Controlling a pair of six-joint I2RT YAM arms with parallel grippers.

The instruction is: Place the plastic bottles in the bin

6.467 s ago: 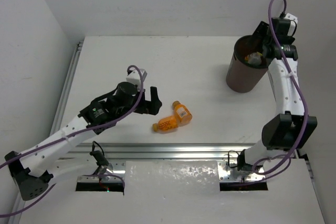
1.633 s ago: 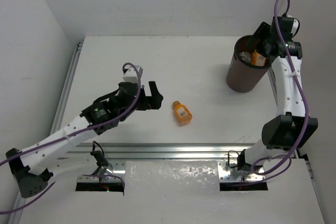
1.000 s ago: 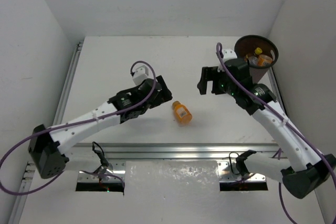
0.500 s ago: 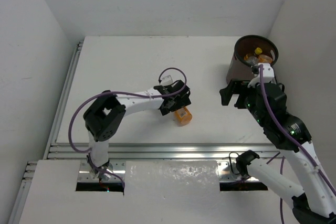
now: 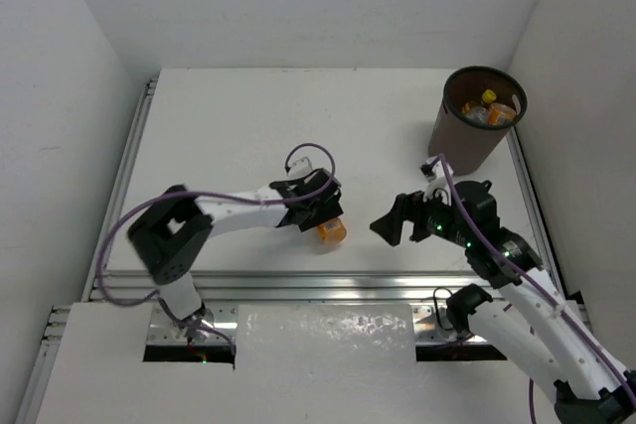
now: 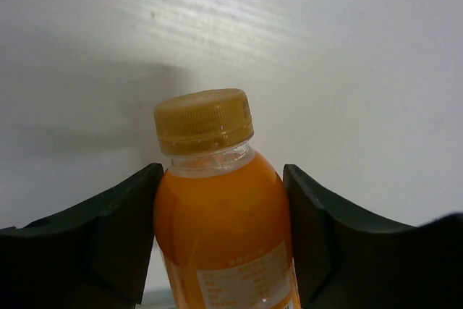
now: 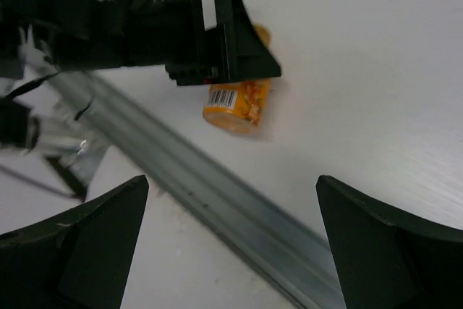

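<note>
– top: since half a second ago the left gripper [image 5: 320, 213] has slid nearer, over the orange bottle [image 5: 332, 231]; the right gripper [image 5: 391, 227] gapes beside it. round brown bin [image 5: 462, 146] far right.
– left wrist: smooth black fingers [image 6: 119, 240] clamp its glossy sides.
– right wrist: it lies on the white table [image 7: 376, 48].

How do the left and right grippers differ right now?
The left gripper is closed against both sides of the orange bottle; the right gripper is spread wide, holding nothing. The left gripper is down at the table, while the right gripper hangs above it. Both are black.
</note>
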